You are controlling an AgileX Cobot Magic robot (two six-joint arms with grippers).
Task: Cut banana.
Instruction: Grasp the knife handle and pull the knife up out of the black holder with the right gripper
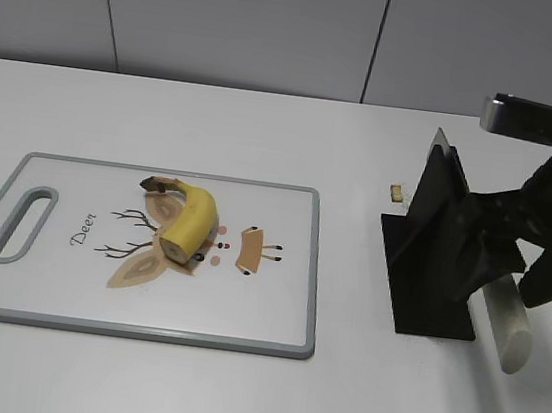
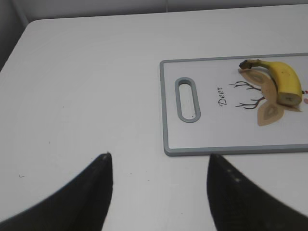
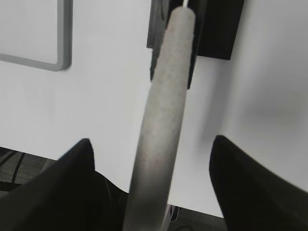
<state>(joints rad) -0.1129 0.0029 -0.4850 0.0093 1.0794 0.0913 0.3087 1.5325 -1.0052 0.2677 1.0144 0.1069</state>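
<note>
The banana [image 1: 191, 221] is a short curved yellow piece with a dark stem tip. It lies on the white cutting board [image 1: 264, 301] over the deer drawing, cut end toward the front. It also shows in the left wrist view [image 2: 285, 82]. A knife with a pale grey handle [image 1: 506, 320] sits in a black stand [image 1: 430, 261]. My right gripper [image 3: 151, 144] is open, and the handle [image 3: 166, 110] runs between its fingers without touching them. My left gripper [image 2: 159, 156] is open and empty over bare table, left of the board [image 2: 207, 125].
A small tan scrap [image 1: 396, 192] lies on the table behind the stand. The board has a grey rim and a handle slot [image 1: 22, 224] at its left end. The table's front edge [image 3: 57, 161] shows just under my right gripper.
</note>
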